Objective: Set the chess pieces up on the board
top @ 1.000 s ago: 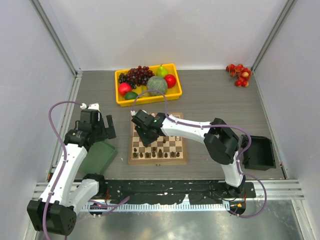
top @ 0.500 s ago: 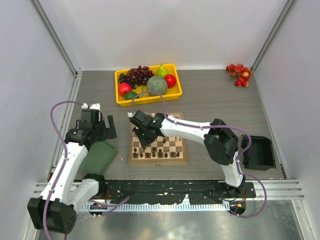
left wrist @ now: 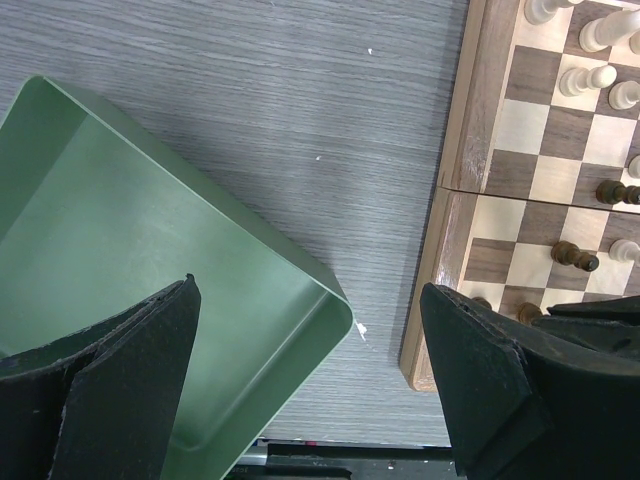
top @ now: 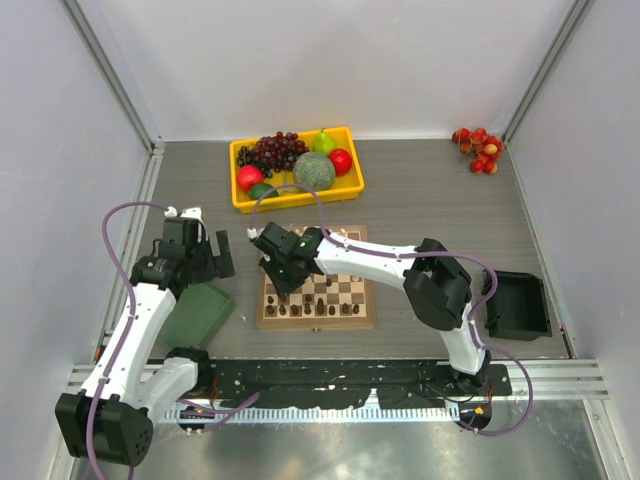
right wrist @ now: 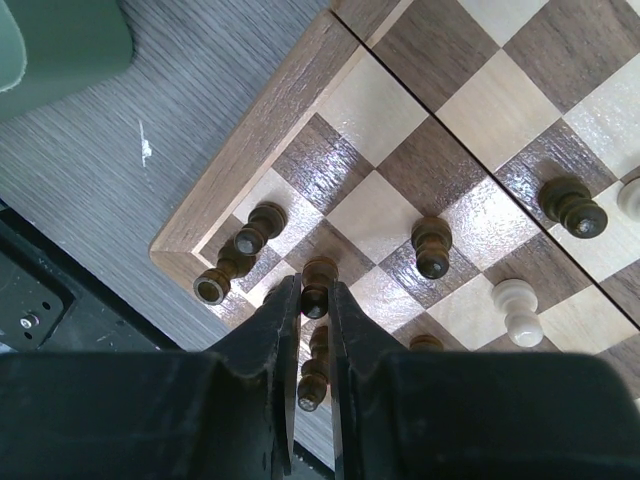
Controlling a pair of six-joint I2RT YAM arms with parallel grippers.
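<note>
The board [top: 316, 324] lies in the middle of the table with pale and dark chess pieces [top: 318, 306] standing on it. My right gripper [top: 283, 272] hovers over its near left corner. In the right wrist view that gripper [right wrist: 315, 295] is shut on a dark brown piece [right wrist: 319, 274], above the corner squares. Two dark pieces [right wrist: 262, 225] stand by the board rim [right wrist: 262, 120], and a pale pawn [right wrist: 515, 305] stands to the right. My left gripper [left wrist: 310, 290] is open, holding nothing, between the green tray [left wrist: 120, 240] and the board's edge [left wrist: 455, 220].
A yellow tray [top: 300, 197] holding fruit and dark grapes sits behind the board. Red fruit [top: 477, 148] lies at the back right. A black bin [top: 518, 305] stands at the right, and the green tray [top: 200, 312] lies left of the board.
My right gripper has closed on the dark piece and shifted a little to the left over the board's corner. The left arm has hardly moved.
</note>
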